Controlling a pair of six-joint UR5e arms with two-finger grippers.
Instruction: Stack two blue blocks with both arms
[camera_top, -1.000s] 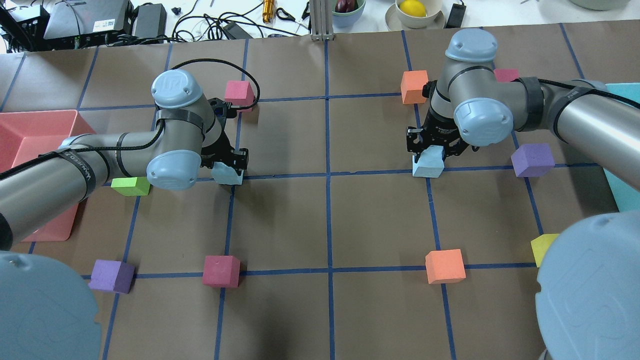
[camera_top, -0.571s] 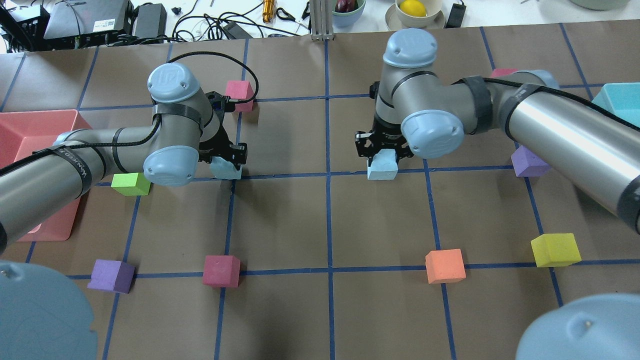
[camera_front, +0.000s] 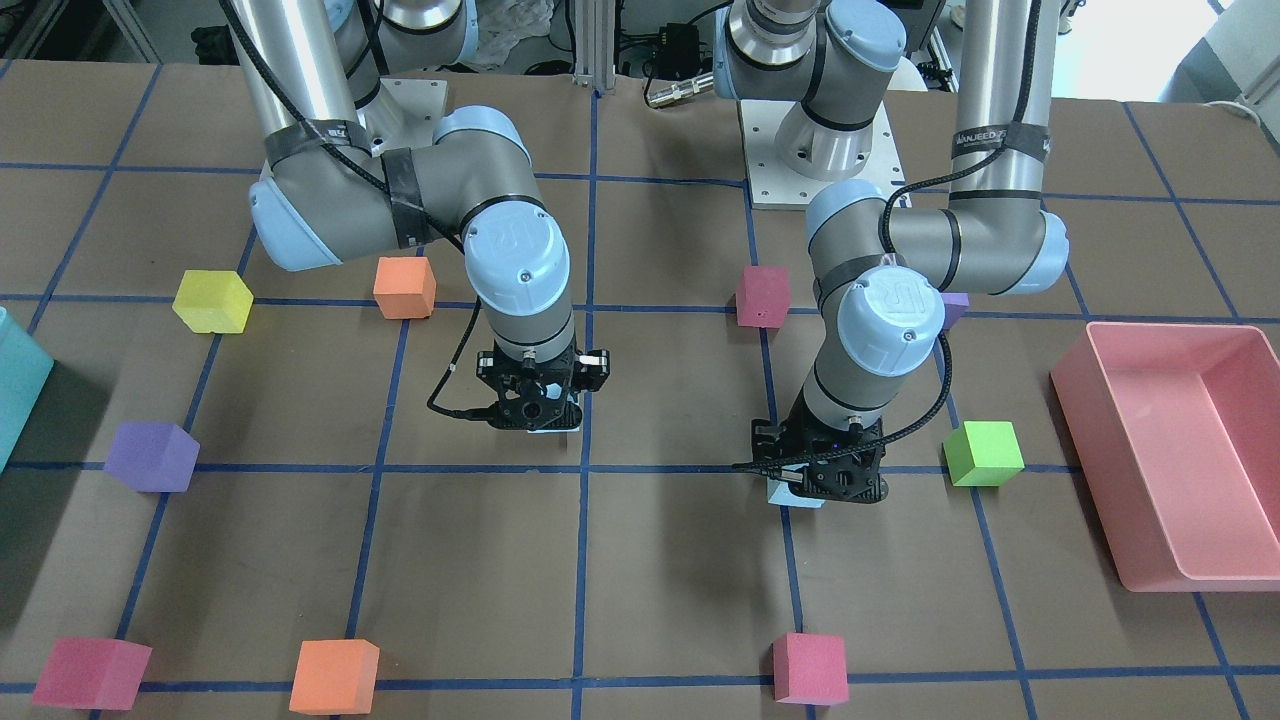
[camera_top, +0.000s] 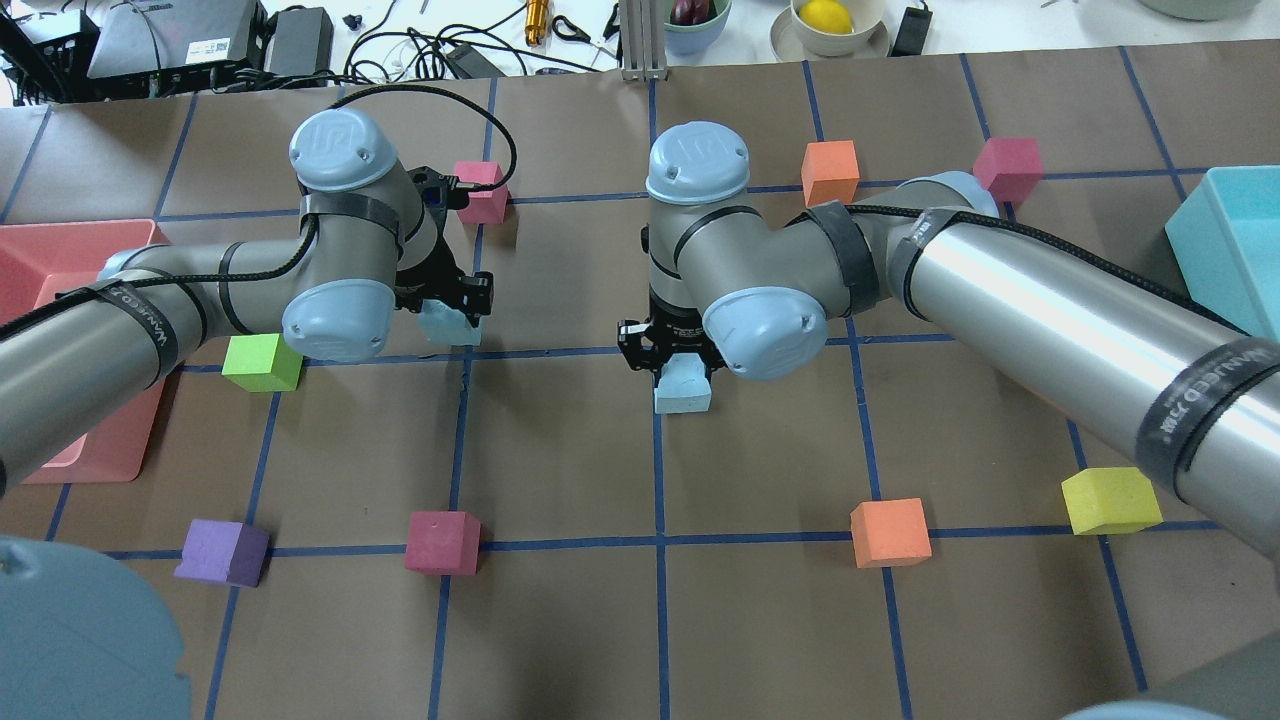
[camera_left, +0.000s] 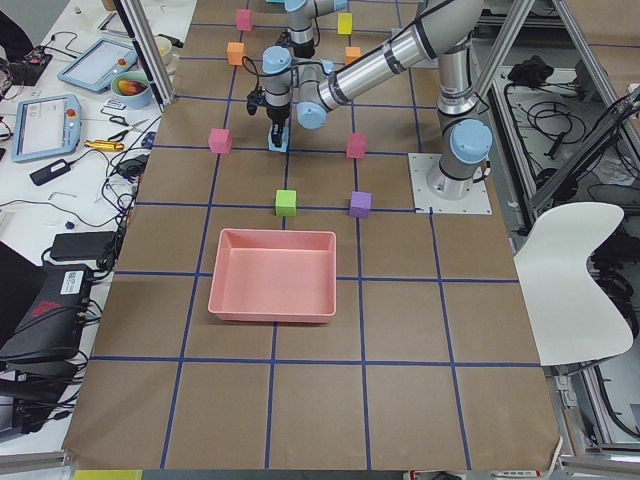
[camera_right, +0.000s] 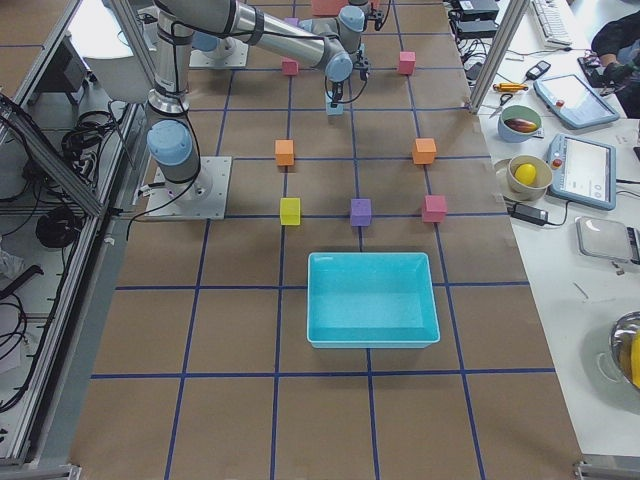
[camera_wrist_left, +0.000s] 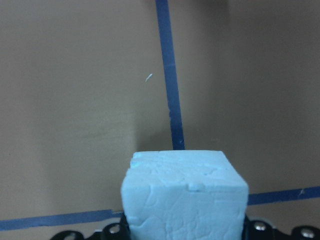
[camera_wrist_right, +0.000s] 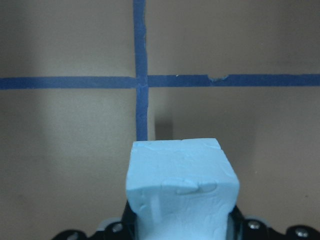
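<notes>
Two pale blue blocks are each held off the table in a gripper. My left gripper is shut on one blue block, just above the tape line left of centre; the block fills the bottom of the left wrist view. My right gripper is shut on the other blue block, over the centre grid crossing; it shows in the right wrist view. In the front view both blocks are mostly hidden under the left gripper and the right gripper.
A pink tray is at the left edge and a teal box at the right. Loose cubes lie around: green, purple, magenta, orange, yellow, and several more at the back.
My right arm has carried its blue block leftward from the right half to the centre line. My left gripper has shifted slightly back with its block.
</notes>
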